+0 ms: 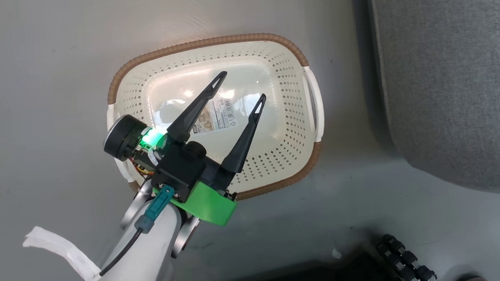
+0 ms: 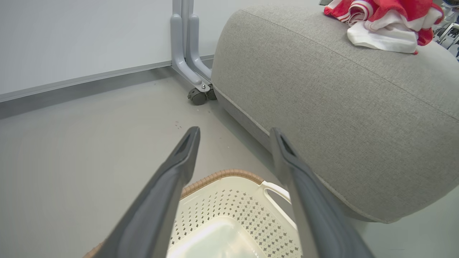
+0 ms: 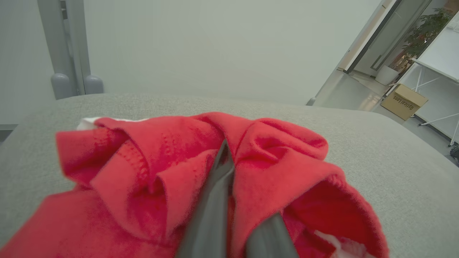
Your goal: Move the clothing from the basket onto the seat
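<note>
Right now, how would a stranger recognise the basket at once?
Start at the large grey seat. Beside it on the floor stands the oval basket, empty. Only it has cream perforated walls, a brown woven-look rim and white handles.

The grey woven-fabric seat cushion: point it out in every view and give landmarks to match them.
Head view: the large grey woven-fabric seat cushion takes the right side, right of the cream perforated plastic basket.
Left wrist view: upper right, beyond the basket, red and white fabric clothing on top.
Right wrist view: across the middle, under the clothing.
Shared landmarks: the basket links head and left wrist views; the clothing links both wrist views.
</note>
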{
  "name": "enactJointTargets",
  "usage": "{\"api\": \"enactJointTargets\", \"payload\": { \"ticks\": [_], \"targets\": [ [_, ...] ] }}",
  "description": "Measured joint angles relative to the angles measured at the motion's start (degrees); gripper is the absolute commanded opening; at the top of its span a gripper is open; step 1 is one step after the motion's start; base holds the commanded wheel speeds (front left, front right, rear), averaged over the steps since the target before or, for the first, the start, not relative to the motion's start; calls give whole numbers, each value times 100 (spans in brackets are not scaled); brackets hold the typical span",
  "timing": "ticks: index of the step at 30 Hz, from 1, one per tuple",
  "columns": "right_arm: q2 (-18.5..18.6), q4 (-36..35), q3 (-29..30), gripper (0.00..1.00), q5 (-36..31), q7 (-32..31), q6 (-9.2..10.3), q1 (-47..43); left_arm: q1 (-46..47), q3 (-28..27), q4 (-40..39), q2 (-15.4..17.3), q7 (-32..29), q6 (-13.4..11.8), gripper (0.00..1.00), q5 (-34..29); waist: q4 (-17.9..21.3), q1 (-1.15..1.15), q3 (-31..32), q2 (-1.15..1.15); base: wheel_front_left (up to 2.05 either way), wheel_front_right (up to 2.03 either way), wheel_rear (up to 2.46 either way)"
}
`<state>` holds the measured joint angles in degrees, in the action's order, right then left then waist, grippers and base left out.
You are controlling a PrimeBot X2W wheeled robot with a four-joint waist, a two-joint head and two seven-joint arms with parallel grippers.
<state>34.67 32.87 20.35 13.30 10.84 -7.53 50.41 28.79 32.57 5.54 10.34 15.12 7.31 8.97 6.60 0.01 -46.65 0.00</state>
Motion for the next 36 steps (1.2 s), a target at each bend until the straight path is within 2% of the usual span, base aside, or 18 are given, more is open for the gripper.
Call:
{"api": "enactJointTargets", "payload": {
  "ticks": [3, 5, 12, 15, 20, 28, 30, 36],
  "targets": [
    [-66, 304, -129, 3, -210, 36, 0, 32, -4, -12, 47, -5, 0, 0, 100, -4, -136, 0, -111, 0, 0, 0, 0],
    [-145, 539, -57, 100, -271, 116, 1, 78, -6, -10, 63, -11, 0, 0, 100, -36, -193, 0, -133, 0, 0, 0, 0],
    [-416, 780, -104, 100, -510, 393, 5, 40, -112, -143, 154, -18, 0, 0, 100, -47, -176, 0, 108, 0, 0, 0, 0],
    [-635, 636, -146, 100, -494, 422, 5, -194, -213, -270, 213, -54, 0, -4, 100, -55, -132, -1, 322, 0, 0, 0, 0],
    [-1063, 14, -40, 100, -389, 422, 3, -894, -465, -623, 314, -247, 1, -227, 100, -44, -26, -1, 816, 0, 0, 0, 0],
    [-1774, -784, 3, 100, -438, 422, 3, -2329, -1201, -1433, 632, -573, 1, -625, 100, 332, 52, -1, 1846, 0, 0, 0, 0],
    [-1949, -980, -121, 100, -415, 422, 3, -2757, -1462, -1691, 658, -627, 0, -738, 100, 490, 47, -1, 2146, 0, 0, 0, 0],
    [-2283, -1352, -871, 100, -374, 422, 4, -3757, -2211, -2319, 605, -721, 1, -767, 100, 781, -13, -1, 2991, 0, 0, 0, 0]
  ]
}}
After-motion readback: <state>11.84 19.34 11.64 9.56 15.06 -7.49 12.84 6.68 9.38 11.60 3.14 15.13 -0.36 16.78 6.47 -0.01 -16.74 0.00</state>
